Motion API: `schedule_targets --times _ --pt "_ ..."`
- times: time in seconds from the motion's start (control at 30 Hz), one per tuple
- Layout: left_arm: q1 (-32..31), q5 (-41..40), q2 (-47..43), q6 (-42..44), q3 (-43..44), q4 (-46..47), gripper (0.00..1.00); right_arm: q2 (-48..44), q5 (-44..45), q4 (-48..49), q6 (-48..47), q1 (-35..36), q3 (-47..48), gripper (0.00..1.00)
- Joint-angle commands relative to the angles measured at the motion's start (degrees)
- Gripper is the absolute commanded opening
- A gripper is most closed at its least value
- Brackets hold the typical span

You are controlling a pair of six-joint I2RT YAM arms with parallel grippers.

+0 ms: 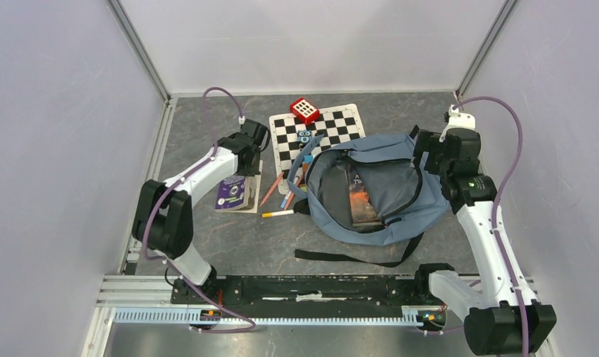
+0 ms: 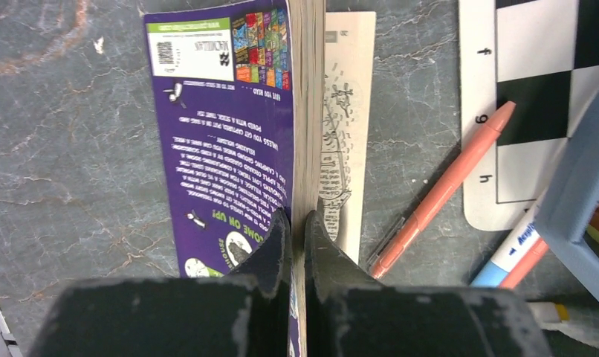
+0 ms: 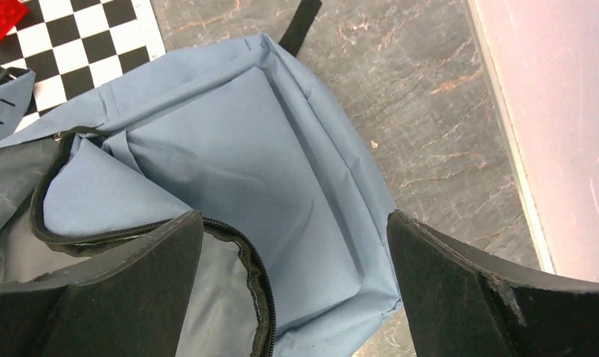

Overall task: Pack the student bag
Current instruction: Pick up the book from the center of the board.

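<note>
Left gripper (image 2: 296, 223): I read it as clamped on the page block of the purple book (image 2: 222, 134), just left of the pens (image 2: 445, 186). Student bag (image 1: 389, 152) lies centre-right on the table (image 1: 244, 238), mouth unzipped, a dark book (image 1: 360, 197) inside. Its far edge overlaps the chequered mat (image 1: 334, 123). Right gripper (image 3: 294, 216): fingers spread wide over the bag's far right corner, left finger at the zipper.

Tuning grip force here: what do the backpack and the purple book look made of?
The student bag looks like thin woven fabric, probably synthetic, with a matte finish: it creases and sags softly. The purple book seems to be a paperback: a printed card cover with a slight sheen, and a block of plain paper pages showing at its edge.
</note>
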Motion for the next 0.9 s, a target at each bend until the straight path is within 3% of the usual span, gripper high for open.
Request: schedule_targets --times 0.0,0.23,0.37,0.63,0.87 --pt "0.05 -0.48 -6.59 1.27 -0.52 1.62 0.02 -1.55 0.43 1.76 -2.12 -0.20 4.19 0.98" --pt "0.54 0.21 -14.52 -1.44 -1.70 1.27 0.02 -0.54 -11.01 4.09 -2.81 -0.06 9.98 0.98" --pt "1.76 2.99 -17.43 -2.94 -2.95 1.18 0.02 2.47 -21.30 7.85 2.25 1.32 11.83 0.98" --pt "4.05 6.93 -25.06 -6.02 -7.46 3.54 0.02 12.40 -18.33 14.48 11.67 19.92 15.97 0.98" --pt "4.13 10.04 -33.23 -8.78 -8.84 4.50 0.02 23.42 -20.01 18.11 16.49 30.94 20.61 0.98"
